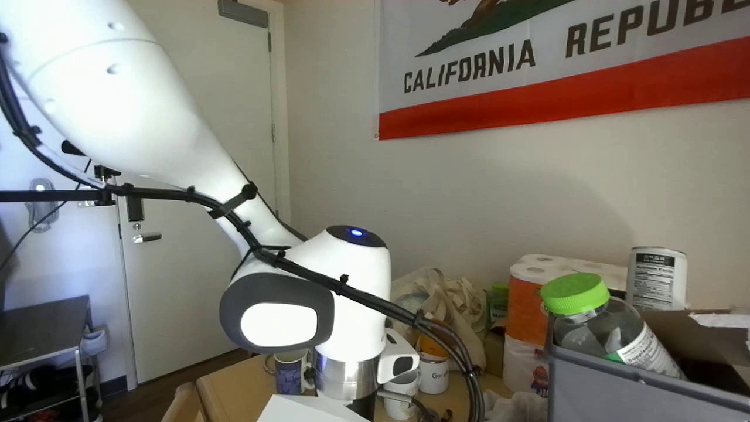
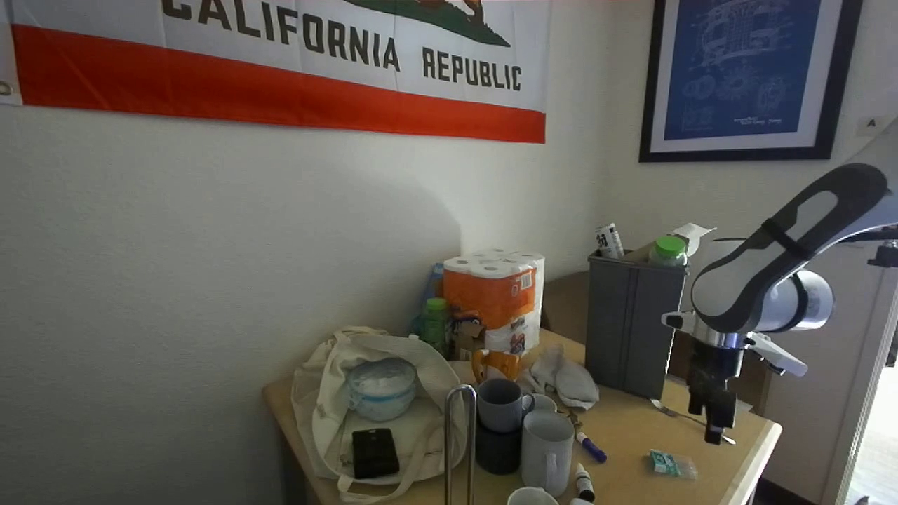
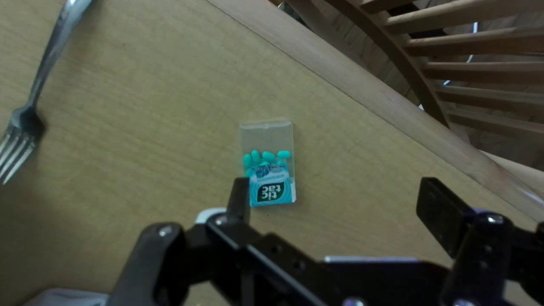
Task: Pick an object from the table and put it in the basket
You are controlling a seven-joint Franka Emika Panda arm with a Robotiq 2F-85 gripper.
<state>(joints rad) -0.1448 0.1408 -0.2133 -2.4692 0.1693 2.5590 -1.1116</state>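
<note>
Wrist view shows us a little Tic Tac box lying flat on the brown worktop. We see the gripper spread wide apart: one side is just beside the box's bottom left corner, and the other is well off to the box's right. A shiny fork lies to the left of the box. Up and to the right of the box is a slatted wooden chair.

In an exterior view, we find a tall gray bin behind the box, holding a jar with a green lid and a white can. To the left of the box we spot a marker with a blue cap, then a white mug, and farther left a tote bag. The gripper hangs near the box, up and to its right.
</note>
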